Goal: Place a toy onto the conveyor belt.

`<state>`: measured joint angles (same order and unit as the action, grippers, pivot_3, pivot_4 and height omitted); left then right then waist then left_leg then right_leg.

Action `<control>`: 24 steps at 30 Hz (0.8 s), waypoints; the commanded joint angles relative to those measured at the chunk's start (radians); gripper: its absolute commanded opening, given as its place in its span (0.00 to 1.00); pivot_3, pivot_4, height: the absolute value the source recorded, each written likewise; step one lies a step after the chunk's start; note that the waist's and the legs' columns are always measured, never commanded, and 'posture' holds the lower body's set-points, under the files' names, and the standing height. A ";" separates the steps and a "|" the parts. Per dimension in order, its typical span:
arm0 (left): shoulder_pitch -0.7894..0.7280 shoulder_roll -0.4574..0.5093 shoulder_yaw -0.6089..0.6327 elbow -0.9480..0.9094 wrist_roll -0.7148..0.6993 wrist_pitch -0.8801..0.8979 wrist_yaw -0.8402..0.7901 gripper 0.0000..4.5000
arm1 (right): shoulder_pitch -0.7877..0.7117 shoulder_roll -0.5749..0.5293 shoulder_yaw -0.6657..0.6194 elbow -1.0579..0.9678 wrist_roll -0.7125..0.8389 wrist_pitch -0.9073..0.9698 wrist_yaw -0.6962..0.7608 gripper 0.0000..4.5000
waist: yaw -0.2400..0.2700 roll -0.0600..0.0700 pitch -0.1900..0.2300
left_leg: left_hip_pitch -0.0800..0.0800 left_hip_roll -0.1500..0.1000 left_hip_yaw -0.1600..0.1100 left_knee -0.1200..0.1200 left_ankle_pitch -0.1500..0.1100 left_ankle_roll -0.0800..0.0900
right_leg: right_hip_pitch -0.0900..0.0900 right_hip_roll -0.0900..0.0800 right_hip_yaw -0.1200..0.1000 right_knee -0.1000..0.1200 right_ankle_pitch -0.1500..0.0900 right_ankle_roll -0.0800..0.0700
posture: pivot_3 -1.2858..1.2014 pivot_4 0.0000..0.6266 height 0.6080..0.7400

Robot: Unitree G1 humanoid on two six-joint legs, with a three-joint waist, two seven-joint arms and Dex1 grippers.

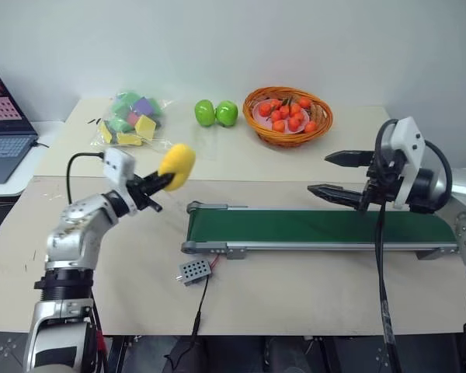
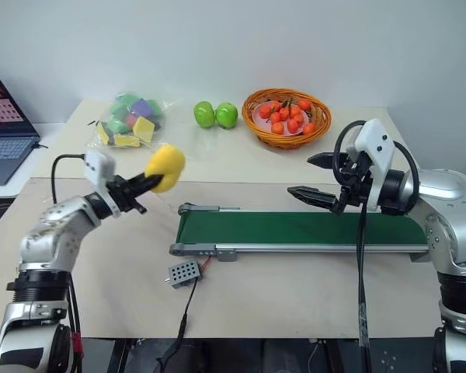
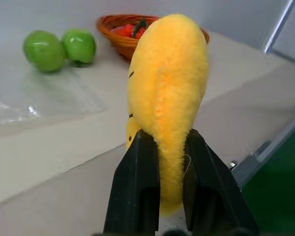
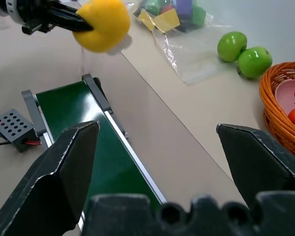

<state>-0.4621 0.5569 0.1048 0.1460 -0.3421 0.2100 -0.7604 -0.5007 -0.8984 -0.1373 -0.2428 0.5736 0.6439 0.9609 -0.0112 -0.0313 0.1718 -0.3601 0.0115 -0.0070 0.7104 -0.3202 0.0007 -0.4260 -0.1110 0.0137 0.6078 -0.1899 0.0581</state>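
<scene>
While your left gripper [image 1: 165, 180] pinched the toy [image 1: 177, 165] aloft, left of the conveyor belt [image 1: 318, 229], its lower end hidden between fingers [image 3: 137, 191], face marks barely visible, right gripper [image 1: 335, 176] gaped wide, empty.

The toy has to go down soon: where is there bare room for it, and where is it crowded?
The conveyor belt is bare along its green top. Bare table lies between the belt's near rail and the table's front edge, past the control box. Crowded: the back, with the bagged blocks, apples and basket.
</scene>
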 commanded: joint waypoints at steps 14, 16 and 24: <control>-0.016 0.129 -0.279 0.074 0.922 -1.137 0.356 0.13 | 0.062 -0.022 -0.010 -0.085 0.053 0.027 0.066 1.00 | 0.017 0.001 0.000 | 0.000 0.000 0.001 0.000 -0.001 0.002 | 0.000 0.000 -0.001 0.000 0.000 0.000 | 0.52 0.24 0.99; -0.029 0.120 -0.304 0.092 0.953 -1.154 0.385 0.13 | 0.057 -0.020 -0.006 -0.096 0.055 0.032 0.063 1.00 | 0.020 0.001 0.000 | 0.000 0.000 0.001 0.000 -0.001 0.002 | 0.000 0.000 -0.001 0.000 0.000 0.000 | 0.52 0.24 0.99; -0.124 0.109 -0.408 0.307 1.088 -1.208 0.505 0.13 | 0.046 -0.022 -0.034 -0.118 0.055 0.051 0.033 1.00 | 0.021 0.001 0.000 | 0.002 0.001 0.001 0.001 -0.001 0.002 | 0.001 0.000 -0.001 0.001 0.000 0.000 | 0.52 0.24 0.99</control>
<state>-0.5597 0.6655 -0.2928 0.4353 0.7207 -0.9870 -0.2919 -0.4465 -0.9039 -0.1309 -0.3277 0.6120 0.6888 1.0004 0.0095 -0.0306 0.1719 -0.3588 0.0121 -0.0057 0.7109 -0.3210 0.0022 -0.4252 -0.1108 0.0130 0.6091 -0.1898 0.0585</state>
